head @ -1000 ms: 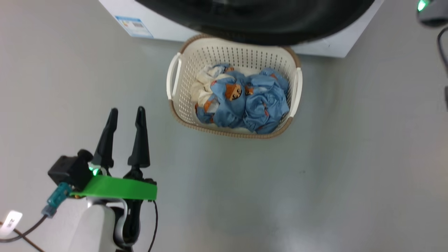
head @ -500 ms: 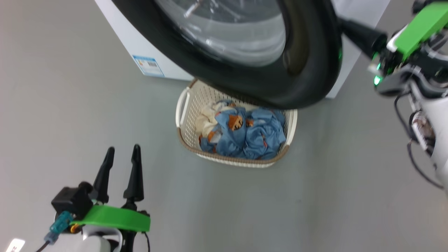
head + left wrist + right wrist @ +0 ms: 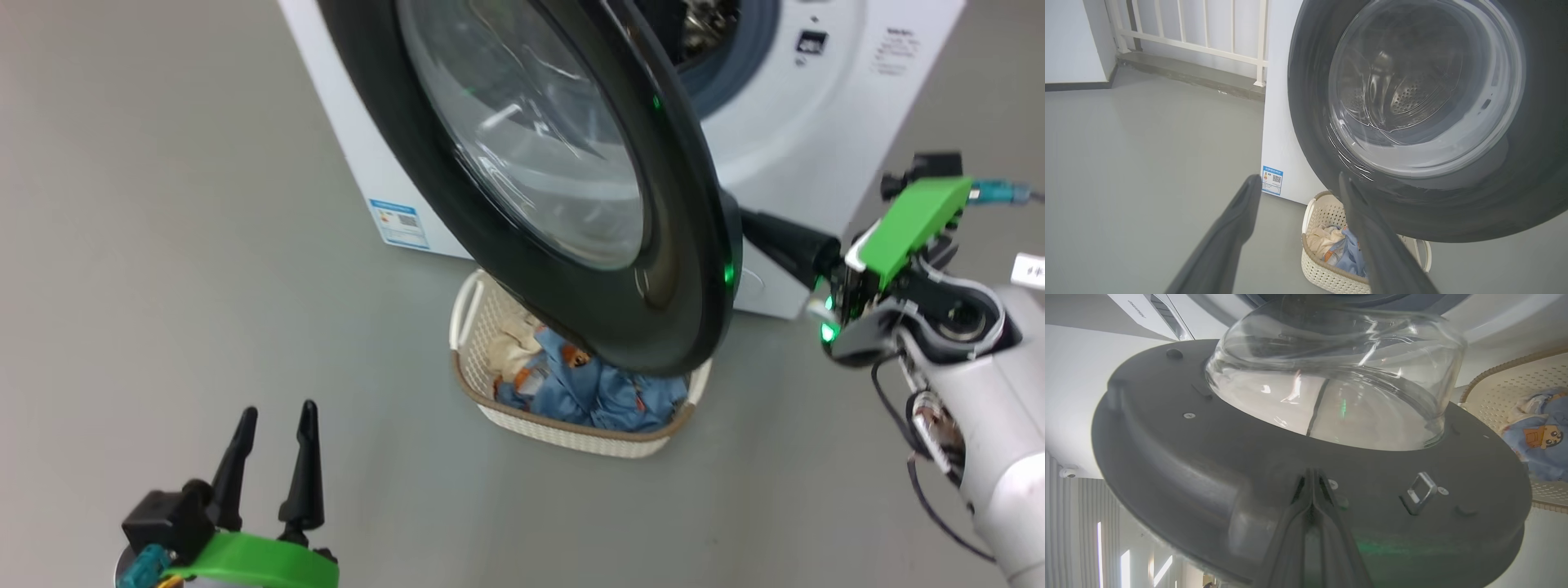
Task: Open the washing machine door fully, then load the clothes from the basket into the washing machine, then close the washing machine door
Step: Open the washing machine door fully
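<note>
The washing machine (image 3: 800, 106) stands at the top, and its black-rimmed door (image 3: 571, 188) is swung partway out over the basket (image 3: 571, 429). Blue printed clothes (image 3: 604, 392) and a cream piece lie in the basket. My right gripper (image 3: 759, 229) is shut, reaching in from the right. Its tips rest against the door's grey inner face (image 3: 1208, 457), below the glass dome (image 3: 1331, 384); the right gripper (image 3: 1312, 475) holds nothing. My left gripper (image 3: 273, 416) stands open over bare floor at the lower left. In the left wrist view the left gripper (image 3: 1298, 181) points toward the door (image 3: 1412, 114) and basket (image 3: 1323, 271).
Grey floor (image 3: 163, 245) spreads to the left of the machine and in front of the basket. A white railing (image 3: 1208, 36) on a low ledge runs behind the machine's left side. A metal latch loop (image 3: 1423, 490) sits on the door's inner face.
The head camera has tilted up from the basket to the machine, so the whole picture shifted. My right arm has come into view at the door's edge. The left gripper stays open.
</note>
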